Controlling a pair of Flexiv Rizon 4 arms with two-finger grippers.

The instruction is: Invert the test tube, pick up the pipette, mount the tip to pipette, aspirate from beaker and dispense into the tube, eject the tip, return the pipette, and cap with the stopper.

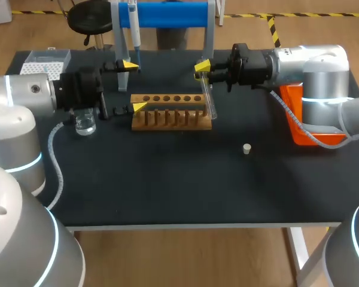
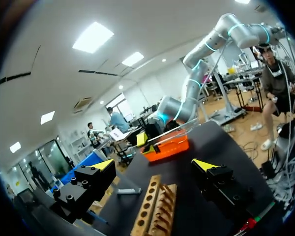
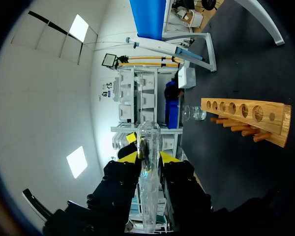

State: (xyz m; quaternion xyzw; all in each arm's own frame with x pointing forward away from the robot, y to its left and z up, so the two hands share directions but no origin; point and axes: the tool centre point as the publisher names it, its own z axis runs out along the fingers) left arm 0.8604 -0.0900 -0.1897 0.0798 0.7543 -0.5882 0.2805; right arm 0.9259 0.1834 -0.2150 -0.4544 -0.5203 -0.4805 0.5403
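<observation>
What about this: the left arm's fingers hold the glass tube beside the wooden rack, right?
No. The right arm's fingers hold the glass tube beside the wooden rack, as the right wrist view shows. The left arm's fingers are open and empty.

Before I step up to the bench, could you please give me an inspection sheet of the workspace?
Surface: black table.
Job's things: test tube rack at centre; test tube in right gripper; beaker beside left gripper; pipette on stand behind; tip box back left; stopper right of centre.
Clutter: orange bin, right edge.
Grippers: left gripper open; right gripper shut on test tube.
Cables: coiled cable from left arm on table; right arm's cable over orange bin.
Surroundings: people and workbenches around; stool behind table.
</observation>
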